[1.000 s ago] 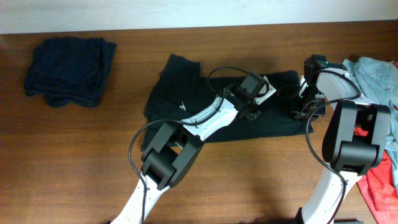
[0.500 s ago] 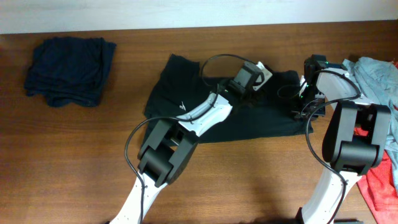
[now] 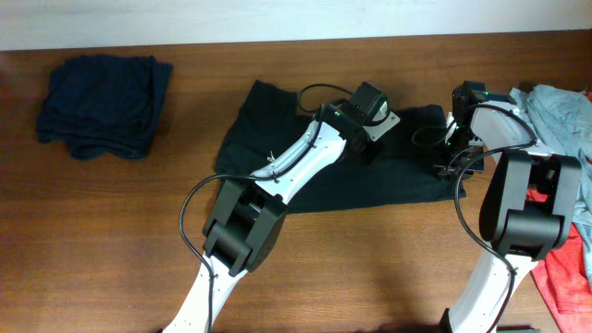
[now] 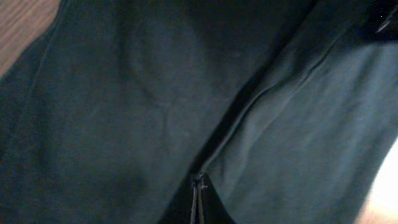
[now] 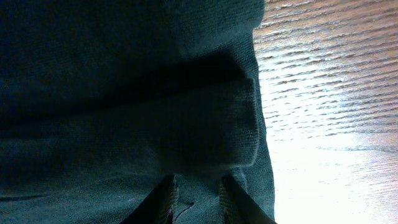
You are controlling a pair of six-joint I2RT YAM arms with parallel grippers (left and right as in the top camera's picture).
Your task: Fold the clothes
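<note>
black T-shirt [image 3: 268, 125]: spread out on the tabletop [image 3: 139, 231], around the middle and up toward the far edge. It's mostly flat with a few rumples, and both arms are reaching onto it.
logo [image 3: 270, 158]: little white mark on the left half of the shirt, just beside the left arm [image 3: 296, 171].
left gripper [image 3: 363, 148]: down on the right half of the shirt, toward the far edge. In the wrist view it [image 4: 198, 186] is pressed together, with the tips sitting at the end of a long crease that runs diagonally across the cloth. Honestly can't tell if any fabric is actually caught in there.
right gripper [image 3: 458, 166]: at the shirt's right-hand edge, part open, not pinching the shirt yet. Up close [image 5: 199, 186] there's a doubled-over bit of the edge bunched right at the two fingers, with bare wood just to the right of it.
navy clothes [image 3: 102, 92]: crumpled heap in the far left corner, well apart from the shirt.
grey-blue garment [image 3: 555, 106]: heaped in the far right corner, partly behind the right arm [image 3: 518, 199].
red garment [image 3: 569, 277]: along the right edge nearer the front. It runs out of frame and the right arm covers part of it.
tabletop: brown wood grain, with a bright glare patch in the right wrist view.
</note>
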